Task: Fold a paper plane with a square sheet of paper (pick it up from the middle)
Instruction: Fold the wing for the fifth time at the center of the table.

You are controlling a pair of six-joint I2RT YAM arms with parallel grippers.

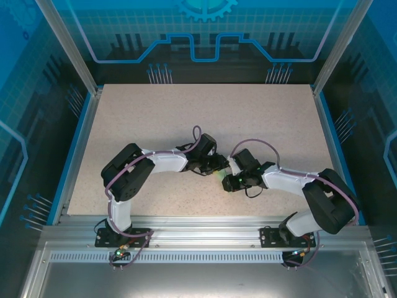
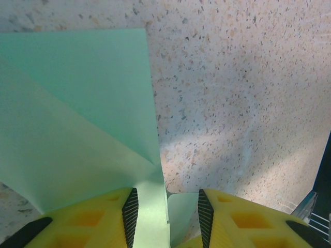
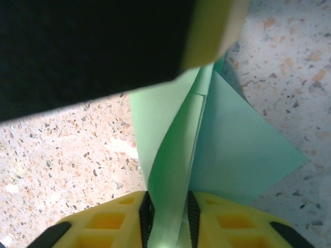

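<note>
Holding: the right end effector [image 3: 168, 214] is closing on the sheet of paper [image 3: 232, 144], and a fold of it fills the narrow gap between its yellow fingers [image 3: 103, 227].
Left end effector [image 2: 167, 206]: its fingers stand apart with folded paper between them; I cannot tell whether they pinch it.
Paper position: at the middle of the table [image 1: 248, 118], between the two end effectors, which meet tip to tip. Part of it is lifted off the surface, with a shadow beneath.
Paper look: pale mint green and plain, with a diagonal fold.
Markings: a gear shape [image 1: 206, 7] and circuit-like lines are printed on the blue back wall [image 1: 124, 31].
Surface: a beige speckled table top with a blue border.
Room: blue see-through panels on both sides, silver metal posts at the far corners, and a metal rail [image 1: 205, 226] carrying the arm bases at the near edge.
</note>
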